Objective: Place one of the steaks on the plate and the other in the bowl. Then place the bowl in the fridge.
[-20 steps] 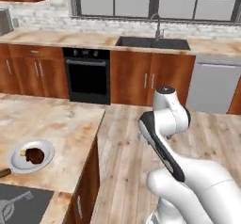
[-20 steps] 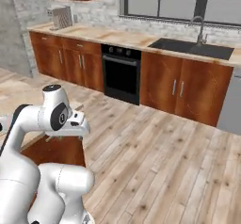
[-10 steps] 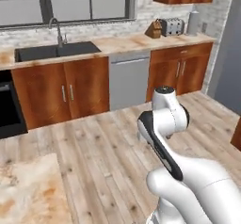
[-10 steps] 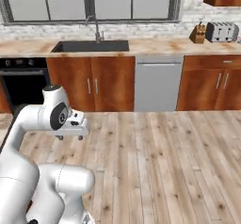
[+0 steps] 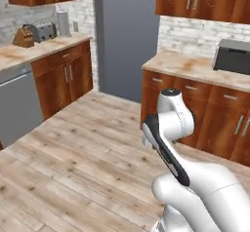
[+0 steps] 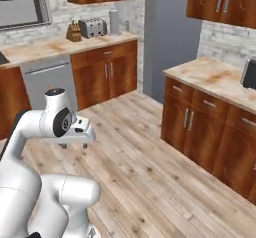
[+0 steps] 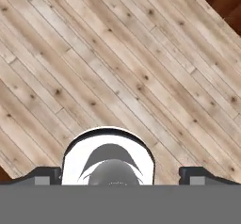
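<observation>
At frame centre, I am swinging the base from the oven wall toward grey fridge [image 5: 128, 36]; end effector [image 7: 120, 173] spread apart, carrying nothing.

floor [image 5: 73, 158]: pale wood planks | cabinets [image 6: 105, 74]: reddish-brown | wall [image 6: 60, 14]: grey brick | countertop [image 5: 195, 65]: beige

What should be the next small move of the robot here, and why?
Probably keep turning the base toward the fridge. The gripper hangs open and empty over bare wooden floor, and ahead stand cabinets, a toaster and a dishwasher, with no meat, plate or bowl.
</observation>
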